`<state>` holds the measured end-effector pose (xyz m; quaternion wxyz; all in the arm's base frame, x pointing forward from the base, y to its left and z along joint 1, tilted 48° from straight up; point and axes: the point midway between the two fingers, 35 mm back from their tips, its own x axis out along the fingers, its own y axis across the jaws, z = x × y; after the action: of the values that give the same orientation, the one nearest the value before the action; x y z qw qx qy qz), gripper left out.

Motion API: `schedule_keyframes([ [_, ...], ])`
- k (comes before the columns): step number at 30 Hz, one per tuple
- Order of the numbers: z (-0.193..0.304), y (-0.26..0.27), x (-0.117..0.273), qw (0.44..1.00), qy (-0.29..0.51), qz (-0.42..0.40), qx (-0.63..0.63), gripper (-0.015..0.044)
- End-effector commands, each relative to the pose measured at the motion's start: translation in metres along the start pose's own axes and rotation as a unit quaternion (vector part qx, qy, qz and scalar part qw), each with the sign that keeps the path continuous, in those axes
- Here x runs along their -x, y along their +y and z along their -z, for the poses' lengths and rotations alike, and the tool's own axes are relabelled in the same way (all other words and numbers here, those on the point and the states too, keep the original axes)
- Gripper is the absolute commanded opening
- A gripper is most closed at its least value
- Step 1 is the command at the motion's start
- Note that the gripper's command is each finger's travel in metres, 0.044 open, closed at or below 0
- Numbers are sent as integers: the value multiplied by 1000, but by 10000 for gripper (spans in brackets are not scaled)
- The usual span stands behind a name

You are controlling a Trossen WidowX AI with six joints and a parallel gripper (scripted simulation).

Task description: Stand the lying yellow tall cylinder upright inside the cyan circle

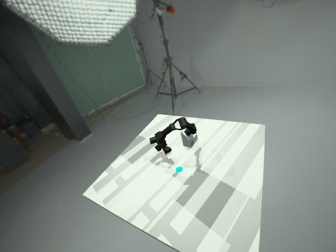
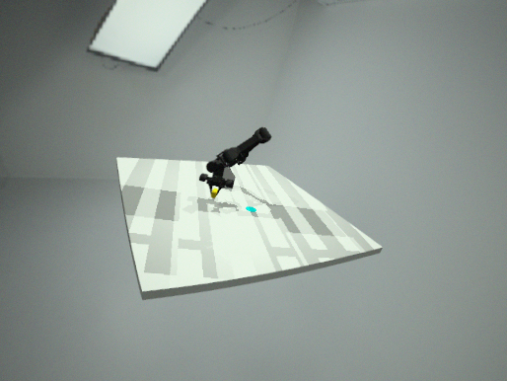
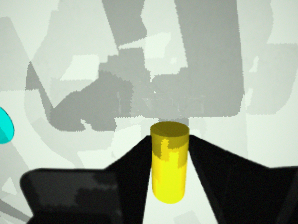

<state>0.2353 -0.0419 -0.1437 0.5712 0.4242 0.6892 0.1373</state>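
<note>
Tool is gripping the yellow cylinder, perhaps off-centre, risking slip or toppling while turning upright.

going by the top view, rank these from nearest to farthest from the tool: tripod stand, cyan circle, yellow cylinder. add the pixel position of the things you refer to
1. yellow cylinder (image 2: pixel 214 191) (image 3: pixel 170 175), between the fingers of the tool (image 1: pixel 167 153) (image 2: pixel 214 194) (image 3: pixel 169 139)
2. cyan circle (image 1: pixel 179 169) (image 2: pixel 251 209) (image 3: pixel 5 127), on the table, at the wrist view's left edge
3. tripod stand (image 1: pixel 168 61), off beyond the table's far edge
</note>
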Motion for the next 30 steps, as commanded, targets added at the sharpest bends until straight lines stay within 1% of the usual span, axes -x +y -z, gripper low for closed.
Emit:
schedule_keyframes([
  [1,-5,0,16,1000,-6,4,7,105],
  [24,0,0,88,1000,-5,4,7,105],
  [30,0,2,91,1000,-5,4,8,105],
])
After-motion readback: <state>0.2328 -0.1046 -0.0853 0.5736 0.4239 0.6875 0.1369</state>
